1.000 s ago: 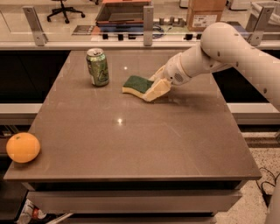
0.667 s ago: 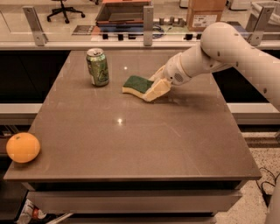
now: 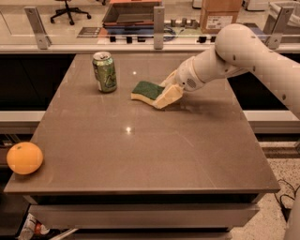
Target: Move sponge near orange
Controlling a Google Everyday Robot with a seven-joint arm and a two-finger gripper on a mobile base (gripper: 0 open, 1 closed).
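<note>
A single container is seen on the bench (image 3: 154, 154): a green drink can (image 3: 104, 71), stood upright near the back left corner. Whether anything is inside it cannot be told, since its top is seen only at a slant. A cardboard box (image 3: 219, 14) is set on the floor area beyond the far edge of the bench, and its contents are hidden.

The tool (image 3: 163, 95) is found at the back of the bench, right of centre, carried low by the white arm (image 3: 248, 54) that reaches in from the right. It is pressed onto the right end of the sponge (image 3: 146, 89), which is pinched between its pale fingers (image 3: 169, 96); one finger is laid across the near side of that end, and the other is partly hidden behind it.

The sponge is shown with its dark green face up and its pale yellow body below. Its left end is held low against the bench, just right of the can but apart from it.

The orange (image 3: 24, 158) is placed at the front left corner of the bench, close to the edge, well apart from the sponge and the tool.
</note>
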